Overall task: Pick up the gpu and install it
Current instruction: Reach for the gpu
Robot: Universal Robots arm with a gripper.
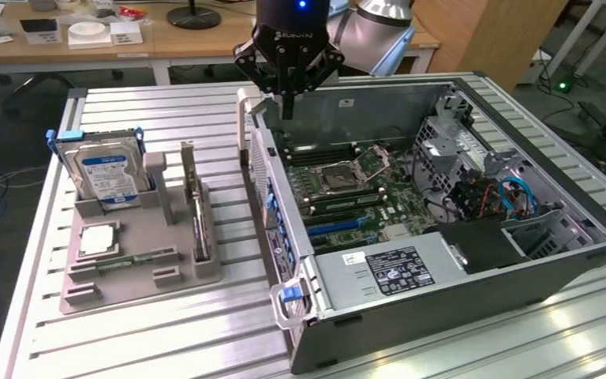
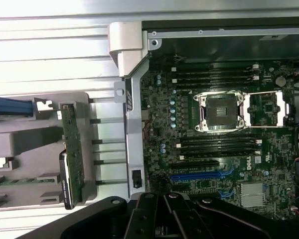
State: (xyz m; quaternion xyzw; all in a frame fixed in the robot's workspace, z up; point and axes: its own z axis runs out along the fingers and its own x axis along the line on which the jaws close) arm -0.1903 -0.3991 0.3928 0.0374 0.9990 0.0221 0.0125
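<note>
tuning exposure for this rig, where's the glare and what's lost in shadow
Exterior view: light glares off the table slats at that view's lower right; the computer case is dimmer inside, near the tool. Wrist view: the table slats wash out to white, while the motherboard is evenly lit.

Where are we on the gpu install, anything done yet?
Nothing done yet: the gpu stands upright in the grey holder beside the computer case. In hand: nothing; the gripper is shut and empty, above the case's edge. Left: pickup and seating; the blue slot on the motherboard is bare.
</note>
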